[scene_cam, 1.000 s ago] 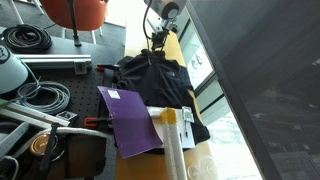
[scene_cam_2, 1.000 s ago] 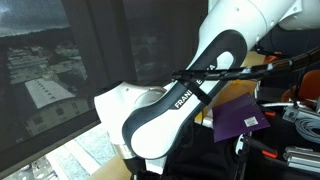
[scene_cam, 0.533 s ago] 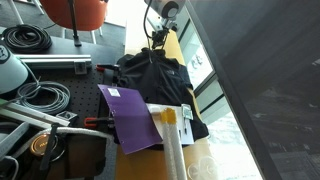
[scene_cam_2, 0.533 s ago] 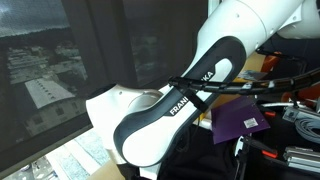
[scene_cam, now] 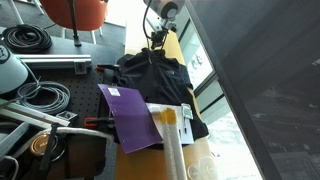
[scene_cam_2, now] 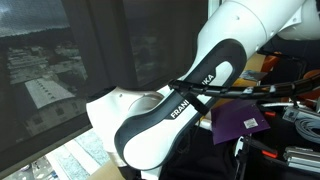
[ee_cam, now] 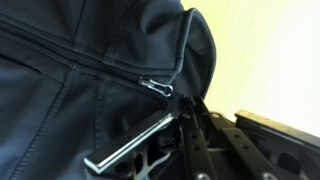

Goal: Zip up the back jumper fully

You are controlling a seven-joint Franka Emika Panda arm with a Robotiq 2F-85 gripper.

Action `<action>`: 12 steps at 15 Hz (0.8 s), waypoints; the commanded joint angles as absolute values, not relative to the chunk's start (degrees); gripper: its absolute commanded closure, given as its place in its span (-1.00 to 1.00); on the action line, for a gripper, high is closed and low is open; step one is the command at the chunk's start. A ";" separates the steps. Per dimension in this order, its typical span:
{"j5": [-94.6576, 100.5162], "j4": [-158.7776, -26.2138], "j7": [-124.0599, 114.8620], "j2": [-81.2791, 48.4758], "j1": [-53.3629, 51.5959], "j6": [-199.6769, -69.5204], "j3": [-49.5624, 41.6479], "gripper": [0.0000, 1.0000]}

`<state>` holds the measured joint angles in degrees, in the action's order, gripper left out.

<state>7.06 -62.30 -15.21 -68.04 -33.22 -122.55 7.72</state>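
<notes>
The black jumper [scene_cam: 150,78] lies spread on the wooden table [scene_cam: 176,50], wider than the purple folder [scene_cam: 130,118] beside it. My gripper [scene_cam: 158,42] is down at the jumper's far end, by the collar. In the wrist view the jumper [ee_cam: 60,110] fills the left of the frame, with its closed zip line running diagonally to the silver zip pull [ee_cam: 155,87] near the collar edge. My gripper [ee_cam: 183,102] has its fingers drawn together at the tip of the pull, which points towards them. The contact itself is in shadow.
The purple folder also shows in an exterior view [scene_cam_2: 243,118], behind my white arm [scene_cam_2: 170,110]. A white cylinder [scene_cam: 172,145] lies at the table's near end. Coiled cables [scene_cam: 30,40] and a red chair [scene_cam: 75,12] lie beyond the table. Windows run along one side.
In an exterior view my arm shifted a little between one second ago and half a second ago, then held still. The jumper and folder look unmoved.
</notes>
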 commanded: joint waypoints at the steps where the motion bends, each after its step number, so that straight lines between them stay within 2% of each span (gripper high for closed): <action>1: 6.79 -65.96 -15.68 -65.74 -33.43 -123.78 8.25 0.96; 12: 7.05 -81.46 -12.81 -55.12 -30.79 -135.35 8.94 0.96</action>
